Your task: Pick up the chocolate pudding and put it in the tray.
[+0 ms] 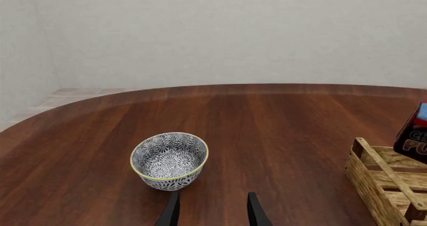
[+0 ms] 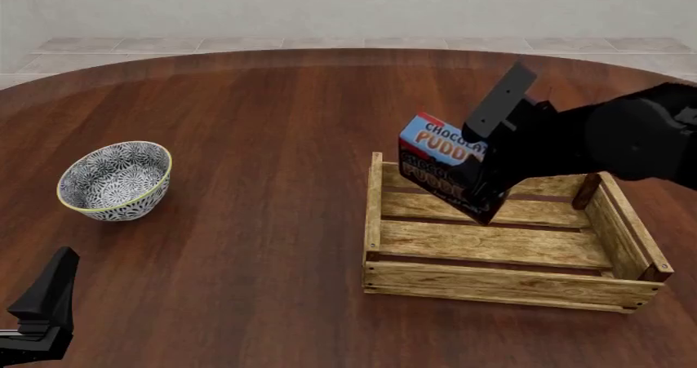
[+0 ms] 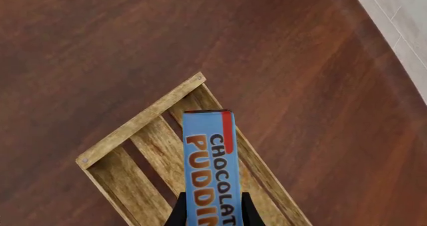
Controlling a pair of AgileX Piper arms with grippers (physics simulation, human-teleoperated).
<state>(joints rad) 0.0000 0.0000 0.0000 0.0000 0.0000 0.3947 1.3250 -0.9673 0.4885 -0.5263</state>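
Observation:
My right gripper (image 2: 479,184) is shut on the chocolate pudding (image 2: 441,166), a small carton with a blue top, orange lettering and a dark brown front. It holds the carton tilted above the far left part of the tray (image 2: 495,282), a shallow crate of light wooden slats. In the right wrist view the pudding (image 3: 210,168) sticks out between the fingers over the tray's corner (image 3: 137,123). In the left wrist view the pudding (image 1: 415,133) shows above the tray's end (image 1: 383,181). My left gripper (image 1: 212,213) is open and empty, low at the near left of the table (image 2: 38,311).
A round black-and-white patterned bowl (image 2: 114,180) with a yellow rim stands at the left of the table, just ahead of the left gripper (image 1: 169,160). The dark wooden table (image 2: 273,115) has a curved far edge, with a tiled floor and a pale wall behind.

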